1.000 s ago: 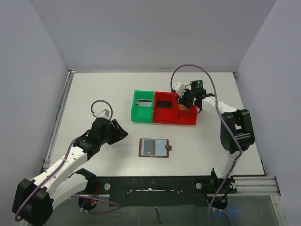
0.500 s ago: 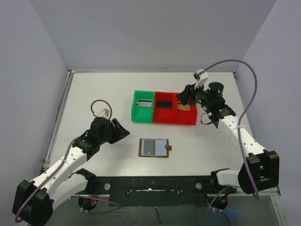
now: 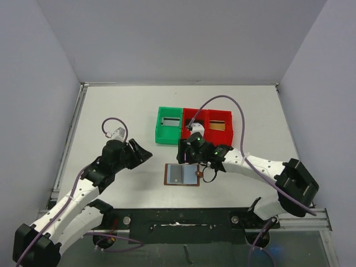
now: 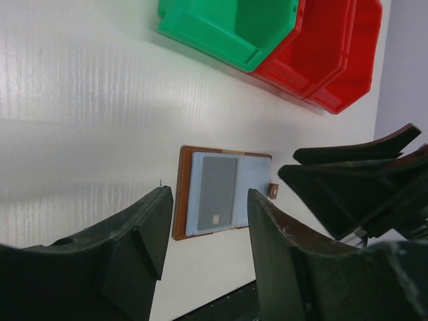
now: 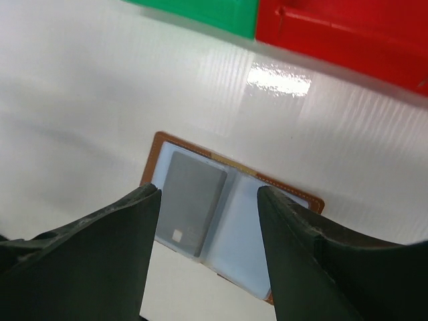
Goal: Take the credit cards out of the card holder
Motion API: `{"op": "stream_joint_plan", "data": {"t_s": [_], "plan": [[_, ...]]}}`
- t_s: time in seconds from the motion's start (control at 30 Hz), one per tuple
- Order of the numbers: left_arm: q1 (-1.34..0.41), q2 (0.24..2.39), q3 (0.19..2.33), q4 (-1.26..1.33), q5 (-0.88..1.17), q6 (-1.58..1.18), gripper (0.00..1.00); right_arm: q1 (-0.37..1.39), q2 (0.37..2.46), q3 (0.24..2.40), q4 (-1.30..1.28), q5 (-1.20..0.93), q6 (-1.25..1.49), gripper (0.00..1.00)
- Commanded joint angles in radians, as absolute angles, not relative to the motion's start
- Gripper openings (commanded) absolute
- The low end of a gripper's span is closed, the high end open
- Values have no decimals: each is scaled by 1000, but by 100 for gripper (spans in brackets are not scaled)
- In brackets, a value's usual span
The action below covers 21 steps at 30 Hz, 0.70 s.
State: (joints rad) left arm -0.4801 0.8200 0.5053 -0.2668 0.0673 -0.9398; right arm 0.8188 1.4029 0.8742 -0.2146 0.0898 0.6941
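The card holder (image 3: 192, 176) lies open and flat on the table, brown with pale blue inner pockets. One grey credit card (image 3: 176, 174) sits in its left pocket; the right pocket looks empty. My right gripper (image 3: 183, 158) hovers just over the holder's far edge, open, nothing between its fingers. In the right wrist view the credit card (image 5: 190, 200) and card holder (image 5: 294, 197) show between the spread jaws of the right gripper (image 5: 208, 198). My left gripper (image 3: 142, 152) stands open to the left of the holder, apart from it. The left gripper (image 4: 208, 195) frames the card holder (image 4: 184, 194) and the credit card (image 4: 217, 190).
A green bin (image 3: 160, 135) and two red bins (image 3: 194, 137) (image 3: 230, 123) stand in a row behind the holder. Flat pieces lie inside them: grey in the green one, dark in the middle one. The right arm (image 4: 361, 180) crosses the left wrist view.
My right arm has swung from the red bins at the back right down to the card holder, its jaws opening wider. The left arm has barely moved.
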Motion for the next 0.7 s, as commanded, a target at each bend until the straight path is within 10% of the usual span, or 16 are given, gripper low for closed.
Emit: {"op": "stream_joint_plan", "data": {"t_s": [0.0, 0.67], "plan": [[-470, 795, 512, -266, 52, -945, 47, 922, 1467, 958, -316, 425, 867, 60], [-469, 797, 490, -246, 66, -961, 48, 972, 1608, 940, -229, 290, 958, 49]]}}
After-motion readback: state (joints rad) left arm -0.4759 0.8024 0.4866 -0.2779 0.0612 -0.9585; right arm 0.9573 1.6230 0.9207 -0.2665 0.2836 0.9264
